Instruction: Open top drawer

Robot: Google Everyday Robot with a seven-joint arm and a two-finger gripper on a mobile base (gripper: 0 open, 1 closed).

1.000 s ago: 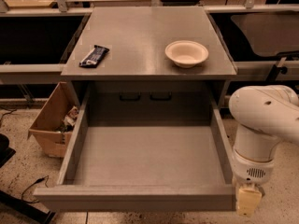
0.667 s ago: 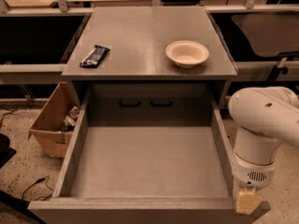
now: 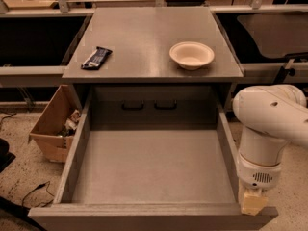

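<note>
The top drawer is a wide grey box pulled far out of the grey cabinet, its deep interior bare. Its flat front panel runs along the bottom edge of the view. My white arm hangs at the right, beside the drawer's right wall. My gripper is at the drawer's front right corner, touching or very near the front panel.
A white bowl and a dark snack packet lie on the cabinet top. A cardboard box with items stands on the floor at the left. Dark cables lie on the speckled floor. Shelving flanks the cabinet.
The drawer front has come further toward the camera, but my gripper has stayed about where it was.
</note>
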